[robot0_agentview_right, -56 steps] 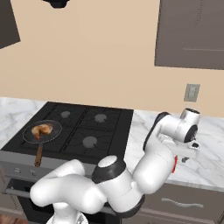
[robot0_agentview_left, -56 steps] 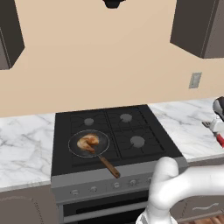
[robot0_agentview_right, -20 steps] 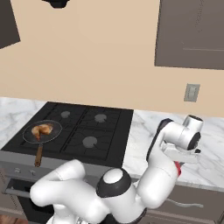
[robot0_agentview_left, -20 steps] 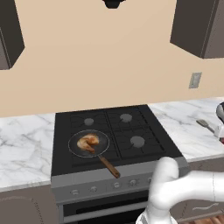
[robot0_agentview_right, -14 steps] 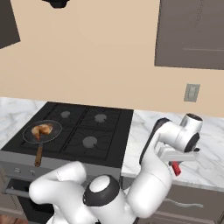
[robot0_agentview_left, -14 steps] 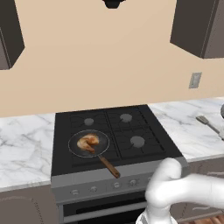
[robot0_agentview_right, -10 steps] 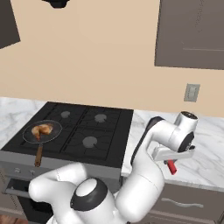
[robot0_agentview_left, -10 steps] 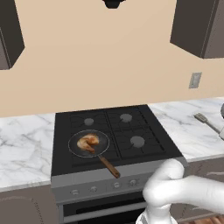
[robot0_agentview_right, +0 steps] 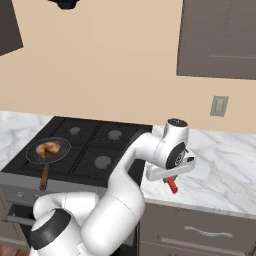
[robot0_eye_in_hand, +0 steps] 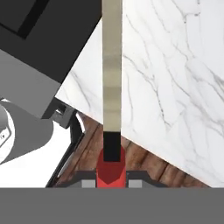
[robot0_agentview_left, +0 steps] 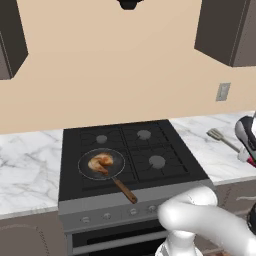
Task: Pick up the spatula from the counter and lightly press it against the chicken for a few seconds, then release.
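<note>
One claw (robot0_eye_in_hand: 111, 181) is gripping the spatula (robot0_eye_in_hand: 111, 87) by its handle, hanging over the near tabletop (robot0_agentview_right: 225, 165) edge (stove (robot0_agentview_right: 95, 145) left, open marble right).

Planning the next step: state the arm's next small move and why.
Probably carry the spatula left across the stove toward the pan. The gripper is shut on its red handle, with the blade out over the marble counter right of the stove, while the chicken lies in the pan on the front left burner, far from the blade.

spatula (robot0_agentview_left: 223, 140) now up off the counter (robot0_agentview_left: 212, 162), closer to the stove (robot0_agentview_left: 172, 150)
</note>
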Tool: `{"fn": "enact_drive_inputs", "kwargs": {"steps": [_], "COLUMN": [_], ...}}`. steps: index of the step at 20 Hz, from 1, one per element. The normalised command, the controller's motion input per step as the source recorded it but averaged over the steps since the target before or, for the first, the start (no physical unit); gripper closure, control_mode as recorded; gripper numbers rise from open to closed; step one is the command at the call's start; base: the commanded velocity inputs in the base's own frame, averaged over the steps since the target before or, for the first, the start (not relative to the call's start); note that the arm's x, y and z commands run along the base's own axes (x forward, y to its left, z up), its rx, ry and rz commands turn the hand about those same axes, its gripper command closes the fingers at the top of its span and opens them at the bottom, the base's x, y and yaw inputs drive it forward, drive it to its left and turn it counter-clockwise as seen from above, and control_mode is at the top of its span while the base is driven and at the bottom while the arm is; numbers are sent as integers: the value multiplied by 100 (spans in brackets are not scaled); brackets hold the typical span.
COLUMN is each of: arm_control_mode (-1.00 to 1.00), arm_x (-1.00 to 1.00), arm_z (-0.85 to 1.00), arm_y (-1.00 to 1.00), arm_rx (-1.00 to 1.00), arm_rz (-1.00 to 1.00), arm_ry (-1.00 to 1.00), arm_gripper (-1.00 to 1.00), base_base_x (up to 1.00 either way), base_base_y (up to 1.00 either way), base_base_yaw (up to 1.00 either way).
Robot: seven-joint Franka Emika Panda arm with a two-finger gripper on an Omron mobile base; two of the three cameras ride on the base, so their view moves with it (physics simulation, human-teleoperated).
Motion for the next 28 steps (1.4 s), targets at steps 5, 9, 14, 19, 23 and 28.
{"fn": "enact_drive_inputs", "kwargs": {"steps": [5, 9, 14, 19, 23, 28], "arm_control_mode": [-100, -100, -100, -100, -100, -100], "arm_x": [0, 0, 0, 0, 3, 10], "arm_z": [12, 7, 19, 35, 41, 18], "arm_y": [62, 44, 21, 15, 21, 29], "arm_rx": [-6, -2, -1, 0, 0, 0], "arm_rz": [32, 41, 29, 16, 7, 0], "arm_ry": [1, 4, 1, 9, 13, 11], "arm_gripper": [100, 100, 100, 100, 100, 100], "base_base_x": [0, 0, 0, 0, 0, 0], "base_base_y": [0, 0, 0, 0, 0, 0], "base_base_yaw": [0, 0, 0, 0, 0, 0]}}
